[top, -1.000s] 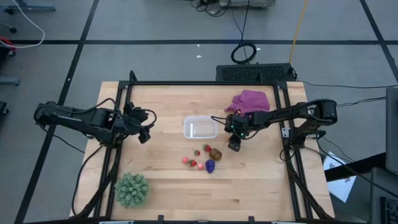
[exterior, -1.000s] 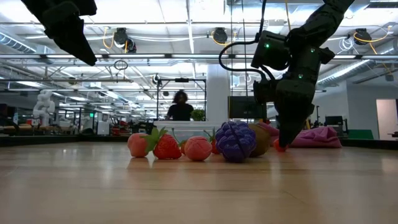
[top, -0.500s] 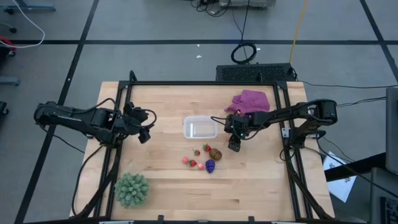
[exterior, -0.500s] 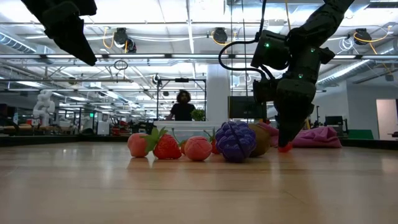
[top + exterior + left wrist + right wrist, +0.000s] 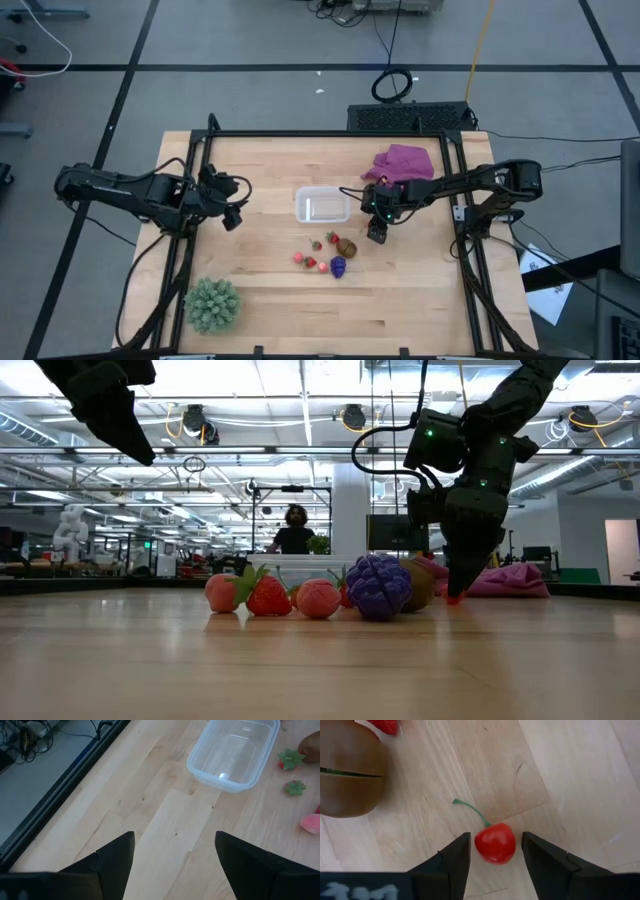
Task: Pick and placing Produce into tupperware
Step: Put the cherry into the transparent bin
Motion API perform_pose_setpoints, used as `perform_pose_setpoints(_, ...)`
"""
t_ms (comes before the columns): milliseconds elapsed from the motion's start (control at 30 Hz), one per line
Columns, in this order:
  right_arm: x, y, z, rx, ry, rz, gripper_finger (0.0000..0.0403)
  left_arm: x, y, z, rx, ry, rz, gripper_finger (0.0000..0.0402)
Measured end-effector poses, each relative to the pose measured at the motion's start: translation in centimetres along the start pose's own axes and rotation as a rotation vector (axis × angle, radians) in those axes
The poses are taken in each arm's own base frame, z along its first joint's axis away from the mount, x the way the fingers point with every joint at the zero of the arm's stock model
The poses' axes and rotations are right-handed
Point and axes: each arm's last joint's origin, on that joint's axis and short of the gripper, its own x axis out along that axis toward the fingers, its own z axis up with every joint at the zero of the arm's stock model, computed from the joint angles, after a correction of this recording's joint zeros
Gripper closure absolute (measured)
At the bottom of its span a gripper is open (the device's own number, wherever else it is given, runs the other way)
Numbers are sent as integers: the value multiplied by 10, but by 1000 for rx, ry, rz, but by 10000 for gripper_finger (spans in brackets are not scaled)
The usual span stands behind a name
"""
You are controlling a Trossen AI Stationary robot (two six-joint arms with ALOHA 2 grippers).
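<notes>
Straddling a small red cherry [image 5: 495, 843] on the desk [image 5: 420, 290], the right pincer [image 5: 495, 857] stands narrow, not yet gripping; left pincer [image 5: 172, 855] waits wide.

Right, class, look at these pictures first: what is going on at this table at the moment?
The right gripper is down at the wooden table, its fingers either side of a small red cherry but not yet pressed on it. The brown fruit lies close by. The clear tupperware is empty, and the other toy fruits lie in a loose group on the table. The left gripper waits open, off to the container's side.
</notes>
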Motion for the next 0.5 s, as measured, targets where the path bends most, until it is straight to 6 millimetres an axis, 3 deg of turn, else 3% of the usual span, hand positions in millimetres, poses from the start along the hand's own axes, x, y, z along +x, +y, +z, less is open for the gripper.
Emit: perform_pose_setpoints(500,0,0,0,0,-9,-18,234,0,0,0,-4,0,0,121)
